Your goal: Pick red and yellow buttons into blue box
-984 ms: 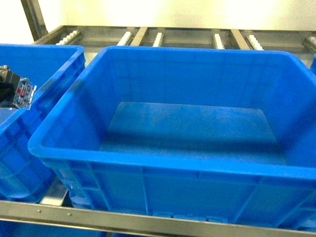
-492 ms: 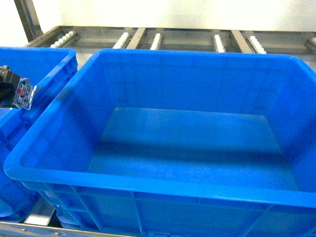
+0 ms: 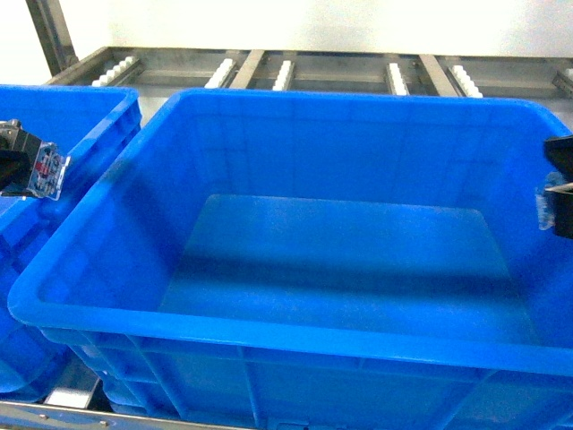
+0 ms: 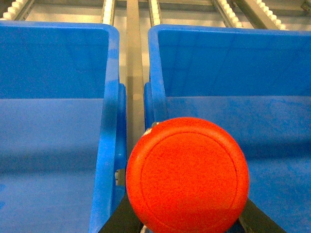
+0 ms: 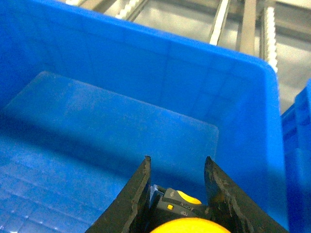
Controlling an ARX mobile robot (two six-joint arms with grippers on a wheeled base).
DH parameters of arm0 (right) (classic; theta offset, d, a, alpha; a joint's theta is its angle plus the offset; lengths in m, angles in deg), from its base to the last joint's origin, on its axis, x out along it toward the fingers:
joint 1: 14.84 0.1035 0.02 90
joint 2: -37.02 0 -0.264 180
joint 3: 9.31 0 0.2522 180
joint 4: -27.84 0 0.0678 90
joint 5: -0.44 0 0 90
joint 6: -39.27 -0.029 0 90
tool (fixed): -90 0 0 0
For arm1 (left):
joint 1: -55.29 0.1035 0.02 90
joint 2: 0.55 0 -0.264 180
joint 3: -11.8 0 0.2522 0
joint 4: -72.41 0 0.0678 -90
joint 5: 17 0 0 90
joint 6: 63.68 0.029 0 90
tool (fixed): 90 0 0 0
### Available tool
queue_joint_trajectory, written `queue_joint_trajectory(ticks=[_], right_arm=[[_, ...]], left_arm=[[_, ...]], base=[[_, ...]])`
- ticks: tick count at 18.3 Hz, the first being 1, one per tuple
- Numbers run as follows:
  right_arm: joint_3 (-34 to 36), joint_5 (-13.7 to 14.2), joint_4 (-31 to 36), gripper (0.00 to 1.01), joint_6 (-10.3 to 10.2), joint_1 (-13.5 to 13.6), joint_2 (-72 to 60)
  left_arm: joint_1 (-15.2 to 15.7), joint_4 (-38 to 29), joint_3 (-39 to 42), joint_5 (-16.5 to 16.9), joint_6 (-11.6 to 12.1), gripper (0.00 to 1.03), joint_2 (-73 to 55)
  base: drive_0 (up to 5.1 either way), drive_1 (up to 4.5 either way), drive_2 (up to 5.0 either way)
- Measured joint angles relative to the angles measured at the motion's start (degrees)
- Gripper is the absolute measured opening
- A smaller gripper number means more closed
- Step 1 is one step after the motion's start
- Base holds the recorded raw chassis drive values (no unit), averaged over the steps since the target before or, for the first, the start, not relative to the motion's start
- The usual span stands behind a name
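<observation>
Now each gripper clamps a button, red button cap on the left and yellow on the right facing the camera.

red button, yellow button, blue box

The supporting surface is a grey metal roller rack, its lengthwise rails fitted with rows of small white rollers visible along the far side. Standing directly on it at centre is the large, deep, bright blue plastic crate with tall sloping walls and a thick rolled rim. Just beside it on the left stands a second blue plastic crate, the two separated by a narrow gap showing a bare rail.
</observation>
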Motion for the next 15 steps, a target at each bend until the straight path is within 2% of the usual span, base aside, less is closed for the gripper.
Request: queue_joint_trajectory(ticks=[2, 5, 6, 7, 8, 10, 12, 13, 15], right_arm=[[-5.4, -0.7, -3.2, 0.3, 0.0, 0.6, -6.4], [-19.3, -1.5, -12.4, 0.3, 0.3, 1.8, -20.6], [-24.2, -4.2, -18.1, 0.3, 0.4, 2.6, -24.5], [-26.9, -4.6, -21.4, 0.3, 0.9, 3.6, -26.9], [-28.9, -6.7, -24.5, 0.3, 0.9, 3.7, -28.6], [-30.0, -6.3, -26.6, 0.3, 1.4, 4.9, -31.0], [-30.0, -6.9, -26.7, 0.41, 1.2, 5.0, -31.5], [-29.7, -6.8, -25.3, 0.47, 1.1, 4.9, -31.4], [-27.2, -7.6, -19.6, 0.65, 0.0, 4.1, -29.7]], left_arm=[[0.0, 0.0, 0.0, 0.0, 0.0, 0.21, 0.0], [0.0, 0.0, 0.0, 0.0, 0.0, 0.21, 0.0], [0.0, 0.0, 0.0, 0.0, 0.0, 0.21, 0.0], [0.0, 0.0, 0.0, 0.0, 0.0, 0.21, 0.0], [0.0, 0.0, 0.0, 0.0, 0.0, 0.21, 0.0], [0.0, 0.0, 0.0, 0.0, 0.0, 0.21, 0.0], [0.0, 0.0, 0.0, 0.0, 0.0, 0.21, 0.0], [0.0, 0.0, 0.0, 0.0, 0.0, 0.21, 0.0], [0.0, 0.0, 0.0, 0.0, 0.0, 0.21, 0.0]], base=[[0.0, 0.0, 0.0], [0.0, 0.0, 0.0], [0.0, 0.0, 0.0], [0.0, 0.0, 0.0], [0.0, 0.0, 0.0], [0.0, 0.0, 0.0], [0.0, 0.0, 0.0], [0.0, 0.0, 0.0], [0.0, 0.0, 0.0]])
